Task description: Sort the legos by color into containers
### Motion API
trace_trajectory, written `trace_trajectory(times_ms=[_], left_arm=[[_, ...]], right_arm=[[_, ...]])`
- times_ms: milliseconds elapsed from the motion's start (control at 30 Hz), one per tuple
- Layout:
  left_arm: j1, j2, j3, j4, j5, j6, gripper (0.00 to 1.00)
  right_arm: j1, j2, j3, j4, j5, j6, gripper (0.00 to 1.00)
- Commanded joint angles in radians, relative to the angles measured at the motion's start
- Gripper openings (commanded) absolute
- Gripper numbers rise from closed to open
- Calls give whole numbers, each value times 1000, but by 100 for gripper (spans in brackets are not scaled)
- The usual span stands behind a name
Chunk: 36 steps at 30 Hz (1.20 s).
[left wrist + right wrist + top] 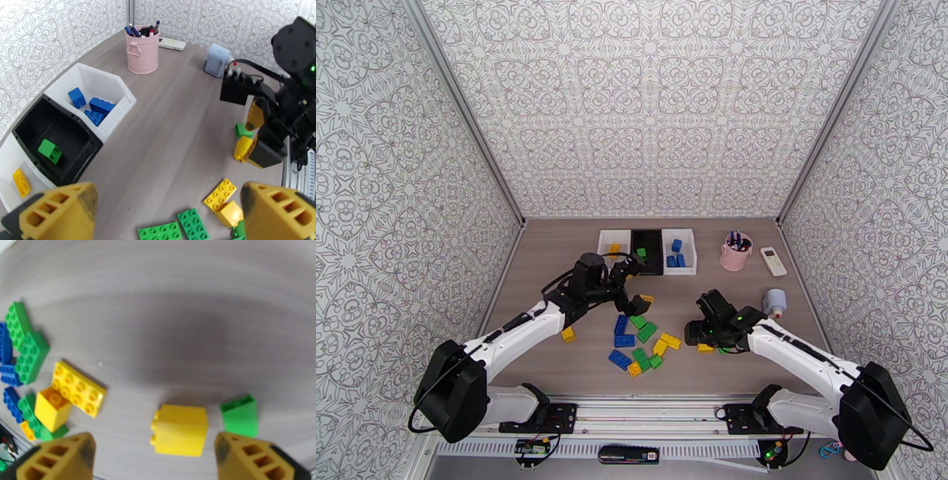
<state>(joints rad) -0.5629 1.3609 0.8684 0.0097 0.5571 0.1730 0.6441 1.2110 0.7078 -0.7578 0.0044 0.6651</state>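
Near the right side of the surface, the right gripper [156, 455] hangs wide open with its fingers on either side of a yellow brick [179, 429], and a green brick [239, 415] lies just beside it. The left gripper [635, 286], wide and empty, hovers between the loose bricks [640, 343] and the three bins [654, 245] at the far side, which hold yellow, green and blue pieces.

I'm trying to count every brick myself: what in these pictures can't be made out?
Top view: a yellow brick is mostly hidden under the right arm.
Right wrist view: blue bricks are cut off by the left edge.
Left wrist view: the leftmost white bin runs past the picture's edge.
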Motion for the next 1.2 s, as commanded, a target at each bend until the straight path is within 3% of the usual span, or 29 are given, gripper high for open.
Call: trace_trajectory(times_ms=[0, 500, 833, 1167], left_arm=[[-6, 20, 35, 10, 43, -10, 99], [2, 18, 32, -11, 47, -7, 100], [0, 12, 26, -23, 42, 12, 100], [17, -39, -11, -3, -1, -5, 100]], right_arm=[[9, 44, 1, -23, -19, 45, 81], [9, 164, 14, 24, 42, 83, 65], [10, 177, 10, 18, 58, 96, 38], [9, 149, 111, 55, 76, -9, 38]])
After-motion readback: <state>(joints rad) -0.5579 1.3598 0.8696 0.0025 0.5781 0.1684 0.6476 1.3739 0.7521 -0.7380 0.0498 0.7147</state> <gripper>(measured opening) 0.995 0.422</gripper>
